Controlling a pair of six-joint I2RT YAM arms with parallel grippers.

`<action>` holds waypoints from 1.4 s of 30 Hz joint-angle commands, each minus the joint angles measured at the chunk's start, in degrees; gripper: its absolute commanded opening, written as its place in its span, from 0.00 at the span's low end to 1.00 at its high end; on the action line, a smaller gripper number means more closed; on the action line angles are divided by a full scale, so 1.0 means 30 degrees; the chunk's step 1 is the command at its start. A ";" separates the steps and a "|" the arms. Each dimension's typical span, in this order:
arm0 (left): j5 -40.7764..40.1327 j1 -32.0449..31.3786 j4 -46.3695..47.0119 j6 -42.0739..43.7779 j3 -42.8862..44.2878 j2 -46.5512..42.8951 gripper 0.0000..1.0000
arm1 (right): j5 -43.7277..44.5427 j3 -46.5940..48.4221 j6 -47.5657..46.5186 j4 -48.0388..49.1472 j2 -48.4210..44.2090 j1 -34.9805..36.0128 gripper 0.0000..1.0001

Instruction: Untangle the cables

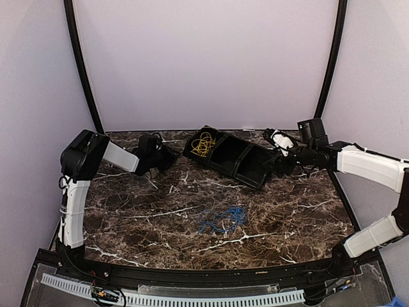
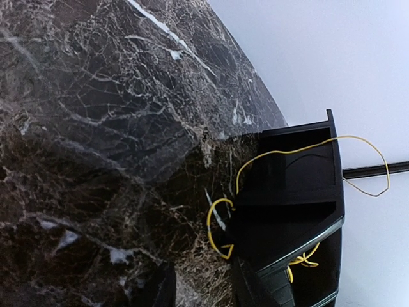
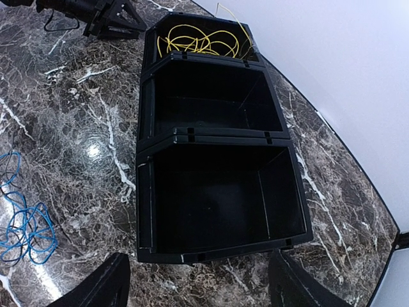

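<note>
A black bin (image 3: 214,134) with three boxes sits on the table (image 3: 83,128). The yellow cable (image 3: 199,43) lies in the far box, the blue cable (image 3: 27,231) on the table.

Pale lilac walls (image 1: 204,64), dark marble tabletop (image 1: 147,211)

Left arm (image 1: 73,214) and right arm (image 1: 369,167) are showing white link shells joined by black joint housings. Thin black cords (image 1: 62,184) are running alongside. Right gripper (image 3: 201,288) is presenting plain black fingers (image 3: 108,284).
</note>
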 commanded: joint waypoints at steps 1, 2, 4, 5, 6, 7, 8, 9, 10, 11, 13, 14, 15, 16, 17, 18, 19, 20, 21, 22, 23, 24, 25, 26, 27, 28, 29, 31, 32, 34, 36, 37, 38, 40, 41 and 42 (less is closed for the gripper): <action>-0.0097 0.0140 -0.0274 -0.0352 0.0234 -0.0641 0.33 | -0.0495 -0.0507 0.0185 0.1239 -0.0341 -0.0069 0.76; -0.0016 0.0140 -0.0033 -0.0462 0.0401 -0.0375 0.33 | -0.0514 -0.0564 0.0177 0.1288 -0.0345 -0.0066 0.76; 0.0226 0.0140 0.0129 -0.0687 0.0850 0.0069 0.32 | -0.0432 -0.0676 0.0114 0.1458 -0.0312 -0.0069 0.76; 0.0361 0.0140 0.0134 -0.0769 0.1258 0.0243 0.30 | -0.0331 -0.0738 0.0091 0.1550 -0.0264 -0.0066 0.76; 0.0418 0.0140 0.0105 -0.0803 0.1448 0.0593 0.29 | -0.0256 -0.0772 0.0073 0.1616 -0.0225 -0.0069 0.76; 0.0497 0.0140 0.0033 -0.0850 0.1869 0.0783 0.27 | -0.0202 -0.0787 0.0060 0.1658 -0.0166 -0.0080 0.76; 0.0529 0.0140 -0.0004 -0.0861 0.2091 0.1124 0.25 | -0.0166 -0.0789 0.0048 0.1656 -0.0096 -0.0067 0.76; 0.0627 0.0140 -0.0046 -0.0892 0.2513 0.1465 0.24 | -0.0151 -0.0789 0.0050 0.1677 -0.0054 -0.0065 0.76; 0.0683 0.0162 -0.0102 -0.0894 0.2764 0.1659 0.22 | -0.0171 -0.0789 0.0032 0.1680 0.0002 -0.0065 0.76; 0.0812 0.0166 -0.0253 -0.0894 0.3311 0.2031 0.21 | -0.0177 -0.0789 0.0015 0.1688 0.0039 -0.0065 0.76; 0.0974 0.0169 -0.0499 -0.0916 0.4001 0.2526 0.18 | -0.0097 -0.0789 0.0000 0.1726 0.0170 -0.0080 0.76; 0.1053 0.0162 -0.0533 -0.1002 0.4167 0.2643 0.15 | -0.0084 -0.0789 -0.0008 0.1723 0.0228 -0.0067 0.75; 0.1086 0.0168 -0.0537 -0.1036 0.4387 0.2812 0.12 | -0.0078 -0.0789 -0.0012 0.1722 0.0268 -0.0065 0.75; 0.1037 0.0169 -0.0508 -0.1054 0.4448 0.2845 0.08 | -0.0063 -0.0789 -0.0002 0.1721 0.0317 -0.0065 0.75; 0.0961 0.0155 -0.0487 -0.1004 0.4465 0.2796 0.05 | -0.0068 -0.0785 0.0000 0.1729 0.0338 -0.0073 0.75; 0.0552 0.0147 -0.0498 -0.0724 0.4414 0.2676 0.01 | -0.0044 -0.0788 -0.0018 0.1719 0.0374 -0.0066 0.75; 0.0279 0.0142 -0.0550 -0.0531 0.4259 0.2337 0.00 | -0.0007 -0.0789 -0.0005 0.1711 0.0411 -0.0069 0.75; -0.0270 0.0141 -0.0585 -0.0020 0.4015 0.2124 0.00 | 0.0001 -0.0763 -0.0004 0.1724 0.0463 -0.0080 0.75; -0.0630 0.0140 -0.0591 0.0275 0.3896 0.1627 0.00 | -0.0017 -0.0764 -0.0015 0.1726 0.0517 -0.0071 0.75; -0.1347 0.0140 -0.0552 0.1105 0.3660 0.1049 0.00 | -0.0004 -0.0760 -0.0028 0.1752 0.0557 -0.0073 0.75; -0.1696 0.0140 -0.0486 0.1541 0.3528 0.0762 0.00 | 0.0019 -0.0760 -0.0044 0.1741 0.0609 -0.0074 0.75; -0.2258 0.0140 -0.0335 0.2446 0.3290 0.0166 0.00 | 0.0041 -0.0782 -0.0072 0.1761 0.0634 -0.0085 0.75; -0.2503 0.0118 -0.0232 0.3354 0.3182 -0.0119 0.00 | 0.0058 -0.0788 -0.0068 0.1789 0.0671 -0.0082 0.75; -0.2856 0.0100 0.0080 0.3779 0.2976 -0.0706 0.00 | 0.0053 -0.0814 -0.0075 0.1815 0.0686 -0.0067 0.75; -0.3007 -0.0024 0.0181 0.4734 0.2908 -0.0980 0.00 | 0.0041 -0.0818 -0.0079 0.1807 0.0710 -0.0065 0.75; -0.3311 -0.0103 0.0381 0.5260 0.2813 -0.1463 0.00 | -0.0001 -0.0844 -0.0061 0.1828 0.0717 -0.0087 0.75; -0.3425 -0.0316 0.0478 0.6181 0.2782 -0.1666 0.00 | -0.0053 -0.0869 -0.0059 0.1845 0.0739 -0.0079 0.75; -0.3313 -0.0679 0.1013 0.7234 0.2755 -0.2059 0.00 | -0.0083 -0.0927 -0.0059 0.1911 0.0795 -0.0074 0.75; -0.3175 -0.0811 0.1212 0.7476 0.2767 -0.2180 0.00 | -0.0082 -0.0934 -0.0059 0.1955 0.0819 -0.0110 0.75; -0.3208 -0.1184 0.1321 0.7846 0.2805 -0.2252 0.00 | -0.0139 -0.0950 -0.0059 0.1946 0.0847 -0.0069 0.74; -0.3231 -0.1490 0.1598 0.7951 0.2696 -0.2228 0.00 | -0.0214 -0.0978 -0.0074 0.1950 0.0860 -0.0082 0.74; -0.3279 -0.1696 0.1643 0.7989 0.2686 -0.2194 0.00 | -0.0238 -0.1007 -0.0086 0.1977 0.0849 -0.0075 0.75; -0.3277 -0.1857 0.1677 0.7971 0.2690 -0.2118 0.00 | -0.0229 -0.1036 -0.0102 0.1974 0.0862 -0.0070 0.75; -0.3082 -0.2069 0.1661 0.7864 0.2792 -0.1907 0.00 | -0.0195 -0.1094 -0.0144 0.2040 0.0859 -0.0096 0.74; -0.2971 -0.2136 0.1601 0.7792 0.2850 -0.1776 0.00 | -0.0206 -0.1132 -0.0172 0.2048 0.0864 -0.0073 0.74; -0.2933 -0.2282 0.1601 0.7785 0.2859 -0.1705 0.00 | -0.0204 -0.1139 -0.0201 0.2038 0.0901 -0.0088 0.74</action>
